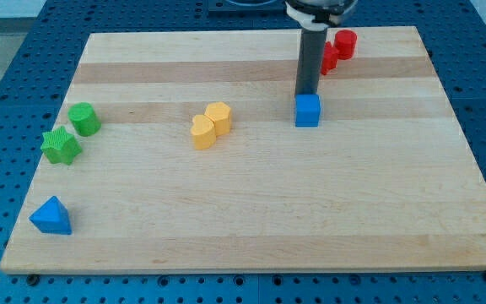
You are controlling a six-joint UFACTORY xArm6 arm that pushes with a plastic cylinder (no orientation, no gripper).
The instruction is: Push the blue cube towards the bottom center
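Note:
The blue cube [308, 111] sits on the wooden board [251, 211], right of centre in the upper half. My tip [305, 93] is just above the cube in the view, right at its top edge; touching or a hair apart, I cannot tell. The dark rod rises from there to the view's top.
Two red blocks [337, 48] stand near the top right, partly behind the rod. Two yellow blocks [211, 125] sit left of the cube. A green cylinder [84, 119] and a green star [61, 146] are at the left edge. A blue triangular block [51, 216] is at the bottom left.

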